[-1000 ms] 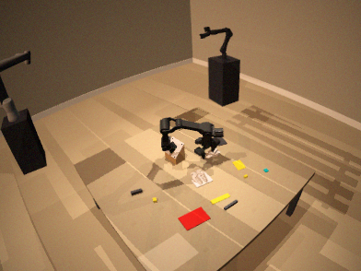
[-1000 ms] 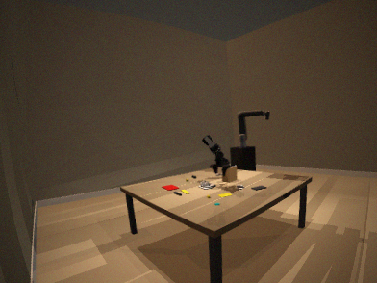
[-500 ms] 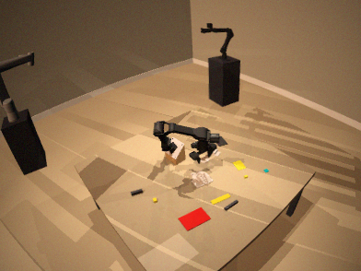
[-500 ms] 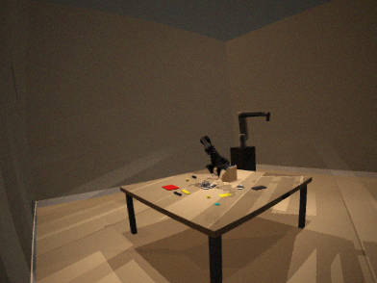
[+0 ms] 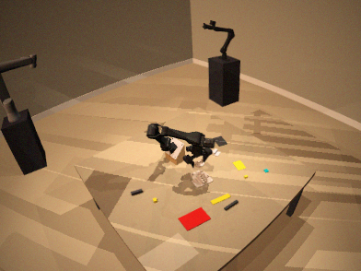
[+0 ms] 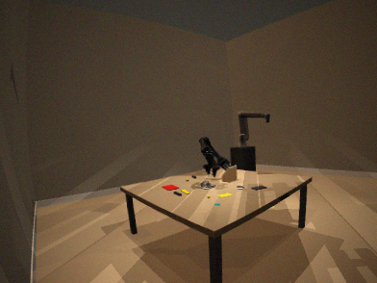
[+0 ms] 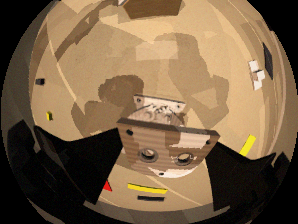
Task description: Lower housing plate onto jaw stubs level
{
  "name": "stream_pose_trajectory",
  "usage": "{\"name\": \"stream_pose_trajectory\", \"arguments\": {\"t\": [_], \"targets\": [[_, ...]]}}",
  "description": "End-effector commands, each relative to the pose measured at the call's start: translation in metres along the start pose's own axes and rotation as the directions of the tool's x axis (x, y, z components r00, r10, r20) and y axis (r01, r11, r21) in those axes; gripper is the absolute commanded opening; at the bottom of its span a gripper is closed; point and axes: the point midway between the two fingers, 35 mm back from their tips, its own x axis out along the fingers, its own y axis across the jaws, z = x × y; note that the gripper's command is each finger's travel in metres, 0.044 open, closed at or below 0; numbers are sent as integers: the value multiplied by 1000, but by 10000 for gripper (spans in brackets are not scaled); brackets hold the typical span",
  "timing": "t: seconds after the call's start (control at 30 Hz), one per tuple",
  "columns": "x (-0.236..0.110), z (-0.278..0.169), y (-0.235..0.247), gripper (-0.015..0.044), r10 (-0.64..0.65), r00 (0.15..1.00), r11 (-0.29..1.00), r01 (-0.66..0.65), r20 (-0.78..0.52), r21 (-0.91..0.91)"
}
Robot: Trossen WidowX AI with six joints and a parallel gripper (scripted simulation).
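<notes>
The housing plate (image 5: pixel 199 163) (image 7: pixel 166 150), pale with two large holes and small corner holes, is off the table. My gripper (image 5: pixel 197 161) (image 6: pixel 211 173) (image 7: pixel 168 136) is shut on it, one black finger at each side edge. The jaw assembly (image 5: pixel 202 179) (image 6: pixel 207 185) (image 7: pixel 159 114), with a pale base, lies on the table below the plate. In the wrist view the held plate overlaps its near part, so the stubs and pins are mostly hidden. A gap shows between plate and assembly in the top view.
A wooden block (image 5: pixel 174 159) (image 6: pixel 230 173) stands behind the assembly. White pieces (image 5: pixel 216 152) (image 7: pixel 256 75) lie near a dark pad (image 5: pixel 221 141) (image 7: pixel 268 60). A red pad (image 5: pixel 194 218), yellow strip (image 5: pixel 221 199) and black bar (image 5: pixel 231 205) lie towards the front; a yellow sheet (image 5: pixel 238 165) lies to the right.
</notes>
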Motion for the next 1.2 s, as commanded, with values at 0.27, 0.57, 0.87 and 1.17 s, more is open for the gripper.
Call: {"name": "stream_pose_trajectory", "arguments": {"t": [0.27,0.57,0.87,1.17], "targets": [[3,1,14,351,15,1000,1000,-15,1,18],[3,1,14,351,15,1000,1000,-15,1,18],[3,1,14,351,15,1000,1000,-15,1,8],[3,2,11,351,15,1000,1000,-15,1,8]]}}
